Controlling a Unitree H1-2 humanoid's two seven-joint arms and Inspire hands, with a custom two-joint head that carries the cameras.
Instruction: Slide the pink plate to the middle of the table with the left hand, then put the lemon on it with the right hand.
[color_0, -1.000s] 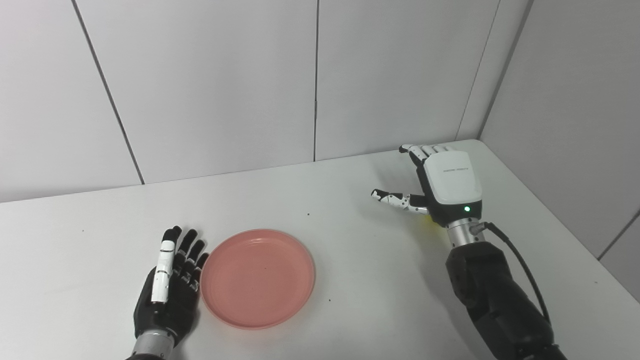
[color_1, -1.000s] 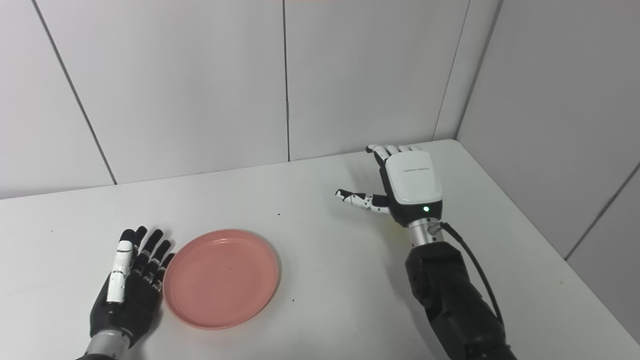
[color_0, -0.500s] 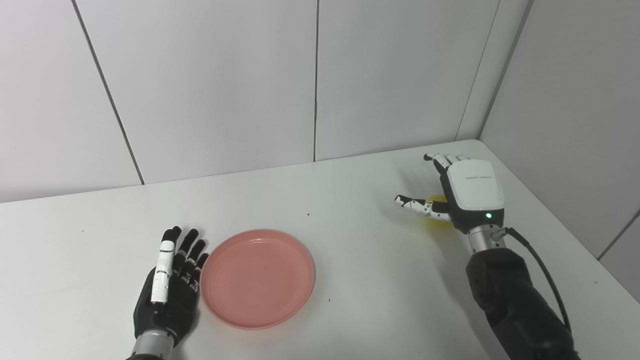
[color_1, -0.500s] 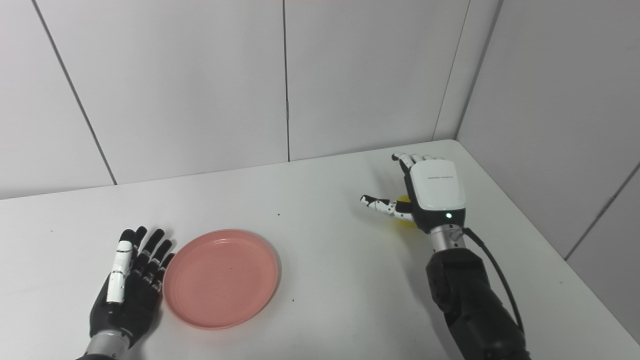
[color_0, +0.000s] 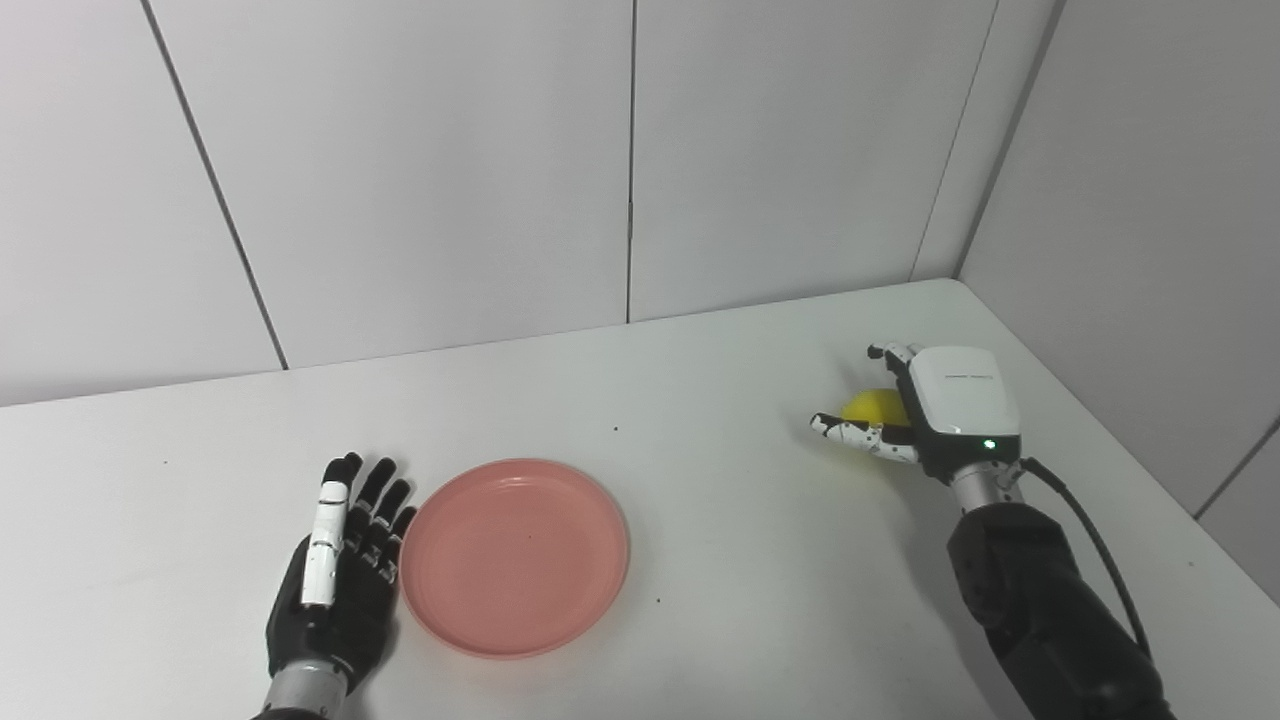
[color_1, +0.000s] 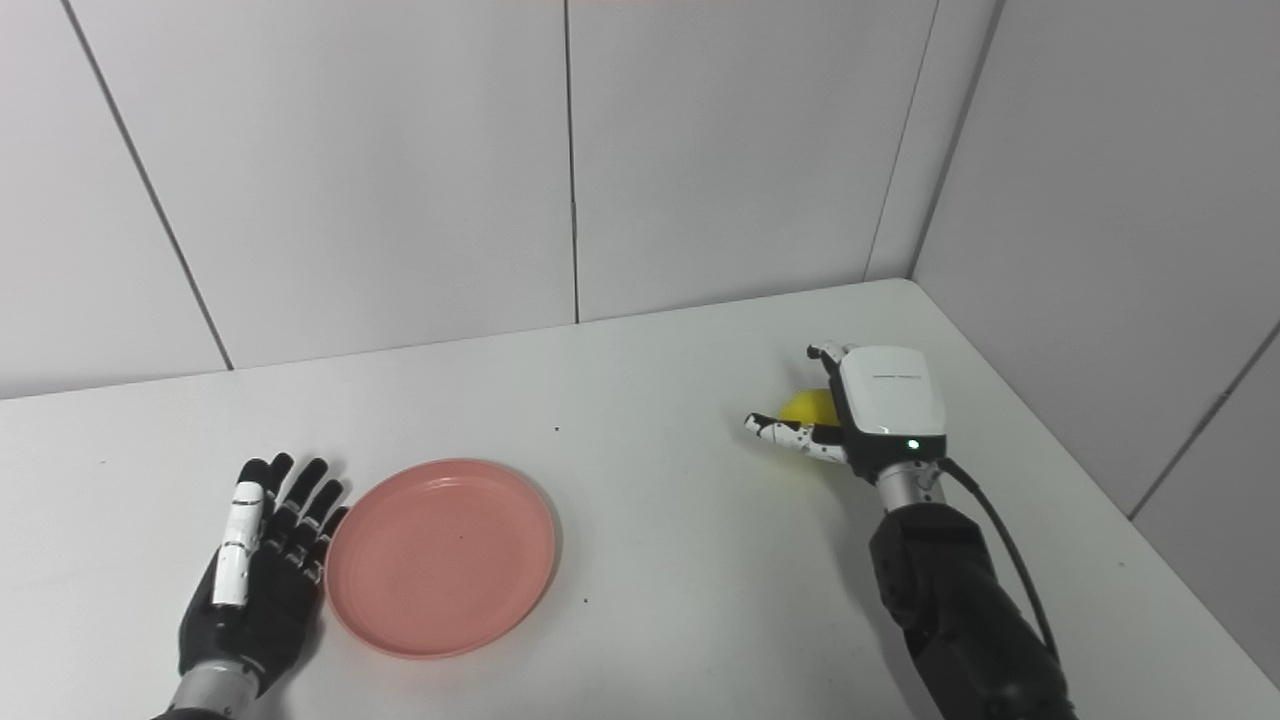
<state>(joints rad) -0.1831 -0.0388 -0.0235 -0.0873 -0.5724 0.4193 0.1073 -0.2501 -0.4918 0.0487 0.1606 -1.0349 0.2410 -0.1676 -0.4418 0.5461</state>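
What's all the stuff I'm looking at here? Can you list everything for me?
plate: one, pink, lying flat on the near left part of the table, nothing on it.
lemon: one, yellow, on the far right part of the table, partly hidden by the right hand.
table: one, white, filling the lower picture.
wall panels: pale grey, behind and to the right of the table.
left hand: one, black with a white finger, fingers spread, right beside the plate's left rim.
right hand: one, white-backed, cupped around the lemon; whether it grips it is unclear.
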